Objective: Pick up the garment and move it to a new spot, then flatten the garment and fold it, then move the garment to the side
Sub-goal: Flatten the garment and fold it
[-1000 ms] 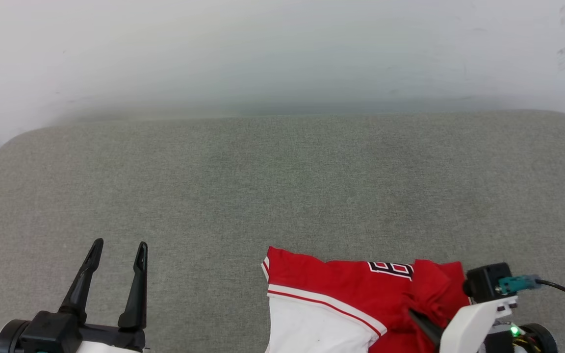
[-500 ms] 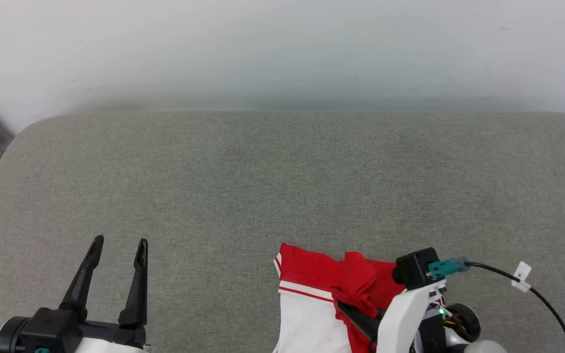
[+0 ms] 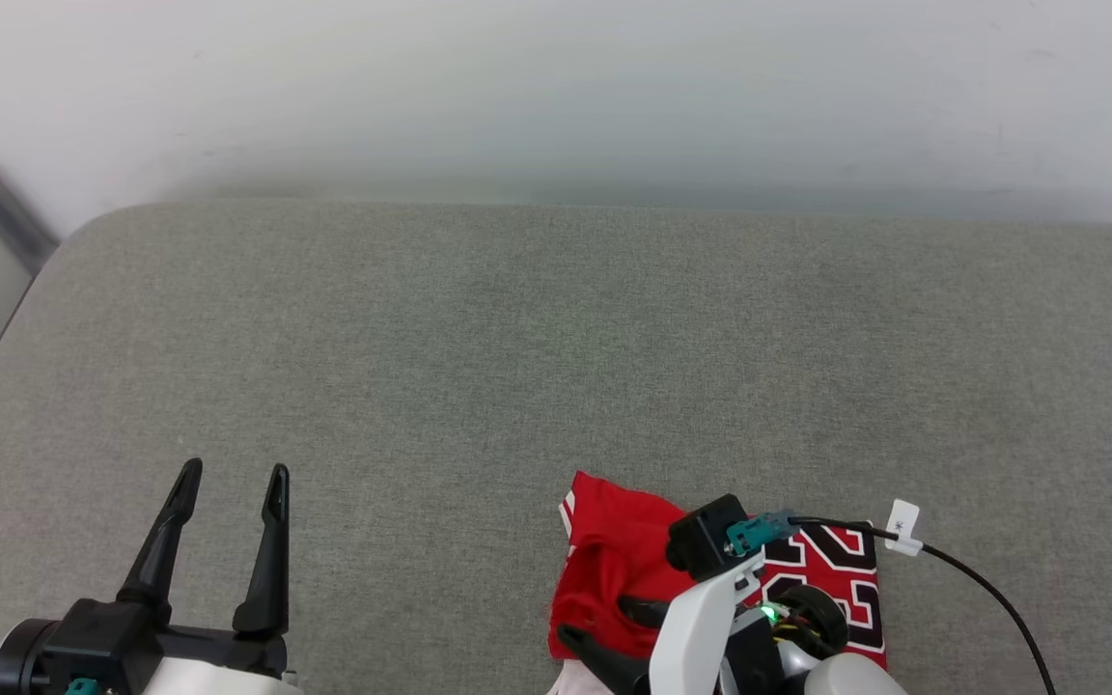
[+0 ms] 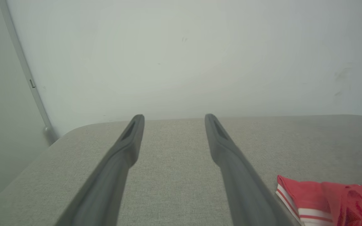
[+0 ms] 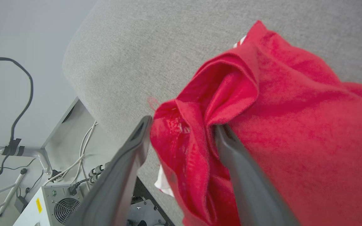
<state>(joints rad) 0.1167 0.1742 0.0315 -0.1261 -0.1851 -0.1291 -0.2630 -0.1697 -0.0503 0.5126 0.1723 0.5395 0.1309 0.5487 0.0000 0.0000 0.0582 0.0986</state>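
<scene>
The garment (image 3: pixel 614 565) lies bunched in folds at the near edge of the grey padded table (image 3: pixel 537 367), red with part of a black number (image 3: pixel 831 569) facing up. My right gripper (image 3: pixel 609 627) points left over its near left part and is open. In the right wrist view a loose red fold of the garment (image 5: pixel 294 125) sits between the spread fingers of that gripper (image 5: pixel 183 125). My left gripper (image 3: pixel 233 475) is open above bare table, well left of the garment. The left wrist view shows the left gripper (image 4: pixel 174 118) with nothing in it and the garment (image 4: pixel 322 201) at the lower right.
A white wall (image 3: pixel 556 87) runs behind the table. The table's rounded left corner (image 3: pixel 83 232) drops to the floor. Past the near edge are cables (image 5: pixel 80 157) and a white box with a fan (image 5: pixel 52 207). A black cable (image 3: pixel 981 579) trails from my right wrist.
My right arm swept left with a red fold in its grip, laying it over the white sleeve, then opened its jaws. The number now faces up. The head camera also shifted.
</scene>
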